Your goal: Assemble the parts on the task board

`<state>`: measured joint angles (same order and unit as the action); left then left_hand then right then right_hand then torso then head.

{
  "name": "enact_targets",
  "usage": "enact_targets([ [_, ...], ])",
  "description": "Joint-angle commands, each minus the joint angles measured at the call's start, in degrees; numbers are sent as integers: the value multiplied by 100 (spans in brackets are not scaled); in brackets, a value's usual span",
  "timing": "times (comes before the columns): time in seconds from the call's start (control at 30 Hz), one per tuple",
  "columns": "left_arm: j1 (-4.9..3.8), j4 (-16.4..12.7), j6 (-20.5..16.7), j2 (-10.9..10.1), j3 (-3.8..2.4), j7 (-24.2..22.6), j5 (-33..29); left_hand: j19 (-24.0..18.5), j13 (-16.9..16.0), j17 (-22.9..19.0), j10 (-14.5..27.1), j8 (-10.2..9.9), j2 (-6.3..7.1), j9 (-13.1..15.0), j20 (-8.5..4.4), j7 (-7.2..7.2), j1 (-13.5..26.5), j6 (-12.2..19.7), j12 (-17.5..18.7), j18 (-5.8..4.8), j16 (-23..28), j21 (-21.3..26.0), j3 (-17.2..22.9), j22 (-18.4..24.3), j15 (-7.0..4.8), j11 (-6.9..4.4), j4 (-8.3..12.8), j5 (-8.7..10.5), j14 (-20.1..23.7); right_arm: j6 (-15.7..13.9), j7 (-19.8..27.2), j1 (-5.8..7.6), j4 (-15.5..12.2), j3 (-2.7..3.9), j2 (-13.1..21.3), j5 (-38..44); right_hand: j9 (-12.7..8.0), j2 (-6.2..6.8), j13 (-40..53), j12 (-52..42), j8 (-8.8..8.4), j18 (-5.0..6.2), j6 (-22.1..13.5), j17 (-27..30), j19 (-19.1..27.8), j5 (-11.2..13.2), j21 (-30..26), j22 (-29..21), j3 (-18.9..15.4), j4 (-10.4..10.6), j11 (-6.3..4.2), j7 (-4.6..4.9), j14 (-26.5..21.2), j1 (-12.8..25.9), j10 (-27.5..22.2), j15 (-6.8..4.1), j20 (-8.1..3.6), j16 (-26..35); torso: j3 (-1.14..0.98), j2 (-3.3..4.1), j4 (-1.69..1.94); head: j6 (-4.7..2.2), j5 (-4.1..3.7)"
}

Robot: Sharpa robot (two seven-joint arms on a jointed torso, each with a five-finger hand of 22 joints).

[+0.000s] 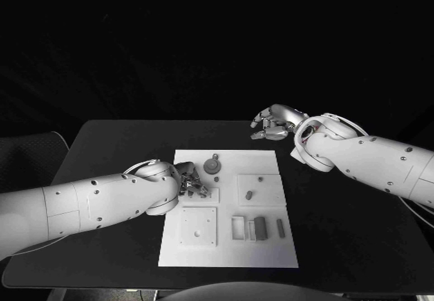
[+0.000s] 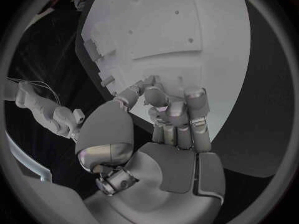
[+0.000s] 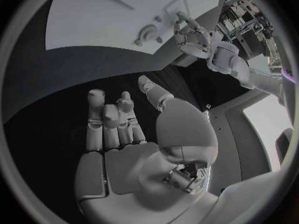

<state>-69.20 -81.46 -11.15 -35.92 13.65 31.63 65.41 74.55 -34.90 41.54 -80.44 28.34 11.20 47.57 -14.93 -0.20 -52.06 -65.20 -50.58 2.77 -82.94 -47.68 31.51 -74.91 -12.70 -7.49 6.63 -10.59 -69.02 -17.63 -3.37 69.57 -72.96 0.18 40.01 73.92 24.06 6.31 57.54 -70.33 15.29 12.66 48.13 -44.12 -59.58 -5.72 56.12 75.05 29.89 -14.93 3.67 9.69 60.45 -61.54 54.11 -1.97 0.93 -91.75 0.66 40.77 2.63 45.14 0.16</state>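
Over the left edge of the flat white rectangular task board (image 1: 228, 251), which lies in the middle of the matte black bench (image 1: 362, 238), the left robot hand (image 1: 188, 182) reaches down with its silver fingers bent toward a small pale square block on the board. From the left wrist view, the left robot hand (image 2: 168, 119) has fingertips drawn close together above the board's surface; whether they pinch a small part cannot be told, since the fingers hide the spot.

The right robot hand (image 1: 274, 123) hovers near the far right of the bench, well apart from the board, holding nothing, its fingers loosely spread.

The parts appear grey. A round, disc-shaped grey part with a short stem (image 1: 212, 165) sits near the far edge of the board. A square raised plate with two small pegs (image 1: 257, 187) lies toward the board's right edge. A square plate with a hole (image 1: 197, 226) lies nearer the robot, and beside it are two small open pale trays, a thick grey cylinder and a thin grey rod. Surfaces look smooth and hard, like moulded plastic.

Risks, as a judgement: the left fingers crowd a small, slick piece, so it could slip or tip when lifted. The thick left forearm hangs low over the board's left edge and could nudge the light board. Pegs misaligned with holes may jam.
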Motion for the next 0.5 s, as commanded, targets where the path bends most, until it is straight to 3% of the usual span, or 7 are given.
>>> enact_targets([
  [0.03, 3, -17, 92, 6, -1, -68, -14, 14, -9, 11, 73, -5, -28, 11, 13, -196, -93, -718, -31, 77, -27, -33, 13, -116, -69, -24, 49, -59, -32, 79, 22, -4, -9, 2, 3, -4, -9, 12, -8, -35, -25, 234, 0, -5, 1, -22, -23, 44, -12, 38, 2, 39, 22, 60, -52, -34, -39, 24, 3, 0, 1, -6, 2],
  [0.1, 3, -19, 81, 5, -1, -70, -18, 2, -9, 16, 79, 7, -160, 17, 23, -194, -204, -711, -42, 78, -30, -50, -9, -117, -66, -21, 212, -320, -28, 81, 21, -4, -9, 2, 4, -4, -9, 11, -9, -36, -25, 234, 0, -5, 1, -22, -23, 45, -11, 39, 2, 39, 22, 60, -52, -34, -39, 24, 4, 1, 1, -5, 4],
  [0.2, 3, -16, 69, 5, -1, -82, -54, -6, -5, 19, 83, 14, -345, 17, 32, -193, -320, -708, -50, 81, -30, -65, -10, -115, -62, -19, 397, -471, -28, 80, 20, -4, -6, 2, 2, -4, -9, 11, -10, -37, -25, 234, 0, -5, 1, -22, -23, 45, -11, 41, 2, 39, 22, 62, -52, -34, -39, 24, 4, 0, 1, -7, 4],
  [0.27, 3, -14, 56, 6, -1, -82, -68, -12, -1, 19, 85, 16, -399, 14, 39, -191, -335, -706, -51, 80, -27, -68, -19, -112, -59, -16, 471, -566, -27, 82, 20, -4, -6, 2, 0, -4, -9, 10, -11, -37, -25, 234, 0, -5, 2, -22, -23, 45, -11, 41, 2, 39, 22, 62, -53, -34, -39, 24, 4, 0, 2, -10, 5],
  [0.5, 3, -11, 1, 1, -2, -77, -142, -14, 7, 18, 85, 16, -504, 10, 47, -189, -349, -703, -51, 81, -25, -71, -15, -109, -57, -15, 549, -624, -31, 84, 19, -4, -3, 2, -3, -4, -10, 10, -14, -39, -25, 234, -1, -5, 2, -23, -23, 45, -11, 44, 2, 39, 22, 64, -54, -34, -39, 24, 4, -1, 2, -15, 5],
])
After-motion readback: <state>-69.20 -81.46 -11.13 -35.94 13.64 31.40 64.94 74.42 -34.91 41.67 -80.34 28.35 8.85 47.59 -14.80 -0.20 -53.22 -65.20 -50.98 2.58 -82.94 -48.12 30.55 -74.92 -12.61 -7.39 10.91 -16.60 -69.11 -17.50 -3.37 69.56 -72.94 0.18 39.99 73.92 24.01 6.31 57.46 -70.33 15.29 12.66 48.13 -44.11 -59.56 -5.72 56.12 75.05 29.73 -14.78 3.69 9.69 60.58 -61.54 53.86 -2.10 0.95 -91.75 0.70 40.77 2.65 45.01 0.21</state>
